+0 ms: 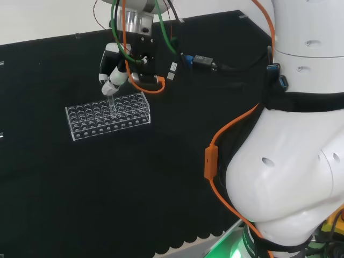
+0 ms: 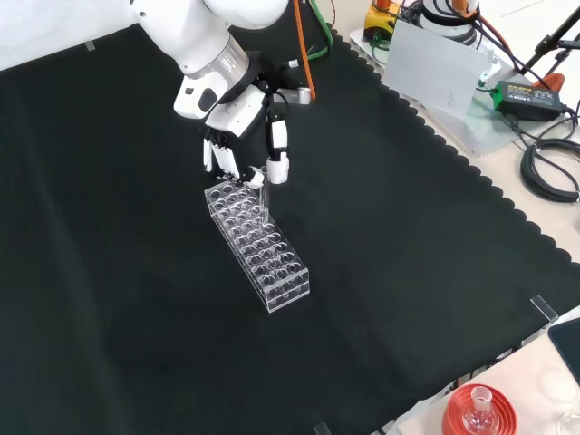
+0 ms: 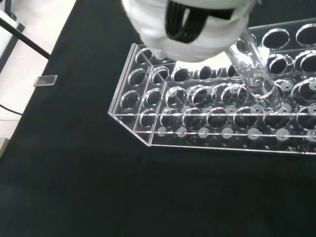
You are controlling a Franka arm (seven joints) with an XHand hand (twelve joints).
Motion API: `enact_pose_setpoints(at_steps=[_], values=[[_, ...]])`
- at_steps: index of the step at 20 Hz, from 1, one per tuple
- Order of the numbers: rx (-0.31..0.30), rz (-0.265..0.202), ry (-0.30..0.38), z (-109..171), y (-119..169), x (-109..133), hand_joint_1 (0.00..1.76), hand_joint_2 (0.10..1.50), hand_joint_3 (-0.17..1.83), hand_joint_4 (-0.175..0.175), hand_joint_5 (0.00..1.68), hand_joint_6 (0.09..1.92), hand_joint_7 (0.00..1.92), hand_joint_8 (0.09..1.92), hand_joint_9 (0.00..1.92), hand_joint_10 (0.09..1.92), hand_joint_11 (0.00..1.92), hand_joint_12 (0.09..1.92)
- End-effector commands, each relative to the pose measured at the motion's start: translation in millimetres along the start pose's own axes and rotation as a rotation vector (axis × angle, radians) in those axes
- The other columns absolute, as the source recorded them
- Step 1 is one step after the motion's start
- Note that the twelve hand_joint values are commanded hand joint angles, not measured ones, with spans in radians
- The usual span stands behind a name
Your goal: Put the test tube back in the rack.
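Lab bench: clear tube rack [image 2: 257, 245], black cloth [image 2: 109, 272], flask [image 2: 478, 404].

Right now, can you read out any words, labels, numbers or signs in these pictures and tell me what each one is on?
No text can be read.
The clear rack, the test tube and the hand bear no print that I can see.
A label on the black power brick at the front view's right is too small to read.

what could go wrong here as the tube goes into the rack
The test tube leans in the robot hand, so its tip may catch a hole rim instead of sliding in. The clear rack sits loose on the black cloth, so a sideways push might shift or tip it.
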State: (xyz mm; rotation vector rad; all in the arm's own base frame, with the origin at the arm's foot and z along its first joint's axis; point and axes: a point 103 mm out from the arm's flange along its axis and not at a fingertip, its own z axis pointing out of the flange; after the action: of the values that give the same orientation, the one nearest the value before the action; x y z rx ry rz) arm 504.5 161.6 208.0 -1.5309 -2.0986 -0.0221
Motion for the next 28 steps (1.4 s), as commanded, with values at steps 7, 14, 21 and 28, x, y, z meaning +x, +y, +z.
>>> enact_pose_setpoints(at_steps=[7, 14, 21, 28], values=[[0.008, 0.003, 0.013, 8.7, 5.2, -0.3, 1.3, 0.74, 0.54, -0.175, 1.18, 0.76, 1.23, 0.73, 1.12, 0.61, 0.71, 1.27], [0.016, 0.006, 0.025, 12.8, 7.9, -1.4, 1.3, 0.74, 0.54, -0.175, 1.18, 0.76, 1.24, 0.73, 1.12, 0.61, 0.71, 1.27], [0.022, 0.013, 0.03, 17.3, 10.7, -3.3, 1.3, 0.74, 0.54, -0.175, 1.18, 0.76, 1.24, 0.73, 1.12, 0.61, 0.71, 1.27], [0.026, 0.031, 0.034, 30.0, 17.8, -19.3, 1.3, 0.74, 0.54, -0.175, 1.18, 0.76, 1.24, 0.73, 1.12, 0.61, 0.71, 1.27]])
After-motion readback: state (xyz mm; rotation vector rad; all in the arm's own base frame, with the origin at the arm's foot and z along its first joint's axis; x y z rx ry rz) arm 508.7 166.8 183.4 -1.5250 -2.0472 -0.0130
